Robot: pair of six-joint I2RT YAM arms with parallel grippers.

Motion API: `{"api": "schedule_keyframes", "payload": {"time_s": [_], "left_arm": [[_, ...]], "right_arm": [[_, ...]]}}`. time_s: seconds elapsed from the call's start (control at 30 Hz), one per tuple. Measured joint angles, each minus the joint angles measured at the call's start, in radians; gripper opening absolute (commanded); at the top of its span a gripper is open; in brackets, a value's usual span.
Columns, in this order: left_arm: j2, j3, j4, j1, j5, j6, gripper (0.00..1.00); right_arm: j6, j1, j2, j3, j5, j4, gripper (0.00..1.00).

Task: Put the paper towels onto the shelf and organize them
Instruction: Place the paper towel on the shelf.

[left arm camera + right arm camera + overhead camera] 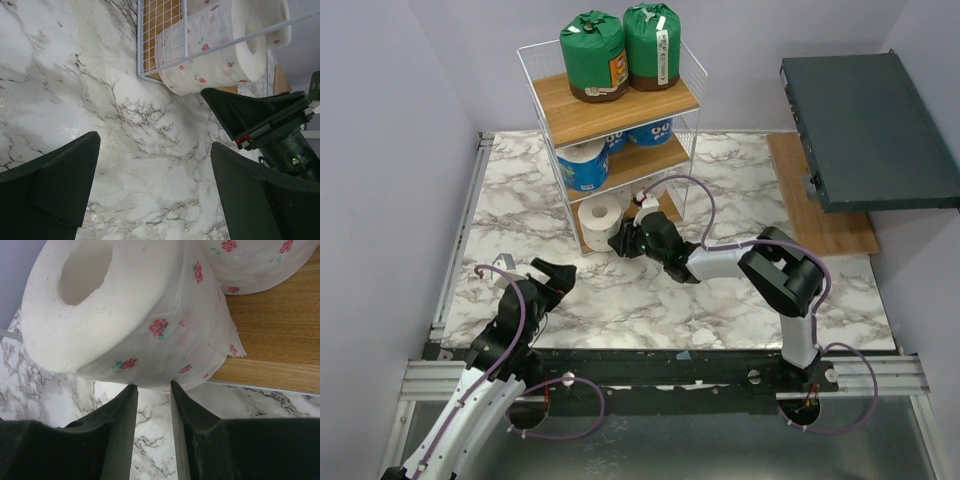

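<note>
Right wrist view — right gripper (152,390) against side of white roll (115,340), grip unclear; left gripper (155,175) wide, empty.

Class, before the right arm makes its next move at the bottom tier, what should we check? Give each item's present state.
1. Left pincer open and empty: ok.
2. Left pincer apart from the shelf: ok.
3. Right pincer jaws narrowly apart, touching the white roll: cannot tell.
4. White roll upright like the green rolls: ok.
5. Second white roll behind it, room left beside it: cannot tell.
</note>
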Motion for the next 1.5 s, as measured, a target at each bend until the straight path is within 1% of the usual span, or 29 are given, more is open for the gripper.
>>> {"api": "schedule_keyframes", "payload": {"time_s": [0.2,0.37,0.6,0.7,0.87,1.0,1.1,1.27,1.5], "left_arm": [[-0.005,-0.002,-0.006,0.0,0.0,0.0,0.96],[-0.006,-0.002,-0.007,0.0,-0.001,0.0,0.96],[0.002,0.0,0.014,0.0,-0.026,0.032,0.96],[0.027,0.008,0.052,0.0,-0.032,0.076,0.93],[0.077,0.023,0.232,0.0,-0.056,0.189,0.84],[0.118,0.023,0.408,0.0,-0.087,0.273,0.82],[0.186,0.024,0.537,0.0,-0.091,0.324,0.82],[0.309,0.057,0.62,0.0,-0.088,0.411,0.82],[0.395,0.075,0.731,0.0,-0.087,0.552,0.68]], "right_arm": [[0.013,0.0,0.033,0.033,-0.022,0.0,0.37],[0.013,0.001,0.023,0.025,-0.028,-0.001,0.38],[0.0,0.001,-0.142,-0.075,-0.004,-0.029,0.38],[-0.002,-0.002,-0.188,-0.09,0.018,-0.028,0.38],[0.006,-0.024,-0.179,-0.103,0.029,-0.029,0.37],[0.01,-0.04,-0.148,-0.103,0.028,-0.028,0.37],[0.01,-0.051,-0.126,-0.103,0.026,-0.029,0.38],[0.01,-0.061,-0.112,-0.102,0.021,-0.029,0.38],[0.013,-0.062,-0.112,-0.1,0.005,-0.017,0.38]]}}
